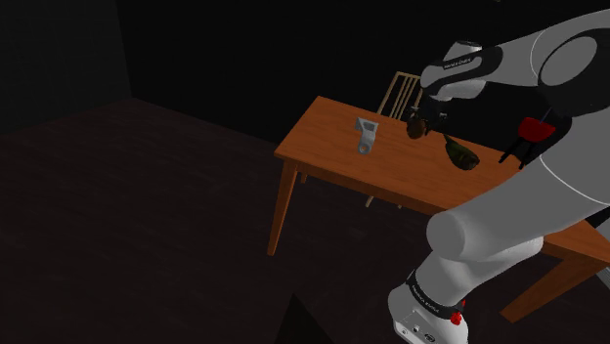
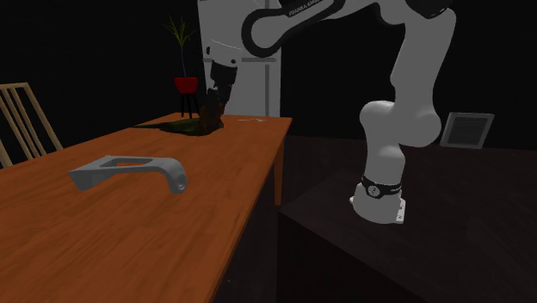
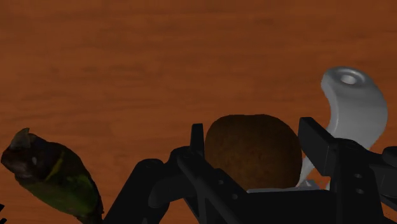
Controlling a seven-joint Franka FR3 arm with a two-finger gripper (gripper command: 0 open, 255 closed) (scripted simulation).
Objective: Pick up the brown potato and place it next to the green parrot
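My pincer [image 3: 253, 130] was pinching the brown potato [image 3: 252, 156] over the desk [image 3: 191, 57]; in the shoulder view the green parrot [image 1: 461, 154] lay near, at four o'clock from it, so I judged the set-down needed only a short move that way

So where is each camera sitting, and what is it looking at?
Shoulder view: beside and a little behind the stand, looking down over the table; the white arm crosses its right side.
Second exterior view: low at the table's far end, looking along it toward the whole arm, with a chair at its left.
Wrist view: on the hand, looking down past the end effector, shut on the potato.
Shared: all three show the potato, the green parrot and a grey curved thing.
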